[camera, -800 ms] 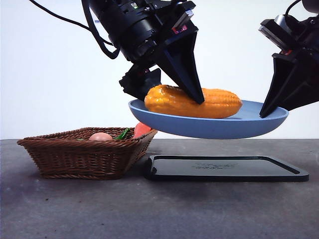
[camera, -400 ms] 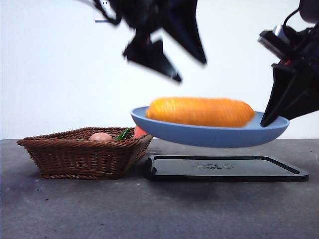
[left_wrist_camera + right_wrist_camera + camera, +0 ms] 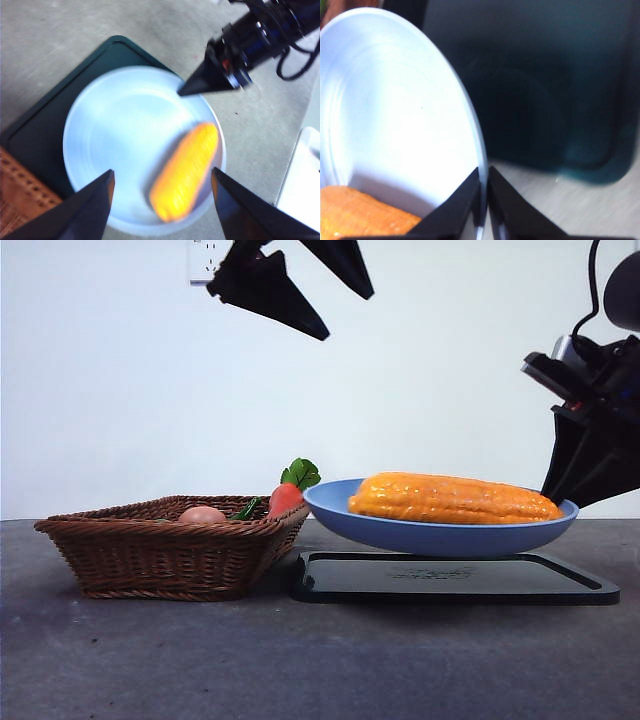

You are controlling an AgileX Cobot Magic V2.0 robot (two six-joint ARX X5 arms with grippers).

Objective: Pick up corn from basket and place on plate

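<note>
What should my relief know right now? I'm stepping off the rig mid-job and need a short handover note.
Left pincer: open, empty, high above the basket and plate.
Right pincer: shut on the plate rim, holding the plate just above the black tray.
Corn: lying loose in the plate, touched by neither pincer.
Basket: on the table, with the carrot and a pinkish item inside.
Done: corn is out of the basket and on the plate.
Left: probably only setting the plate down and releasing it.
</note>
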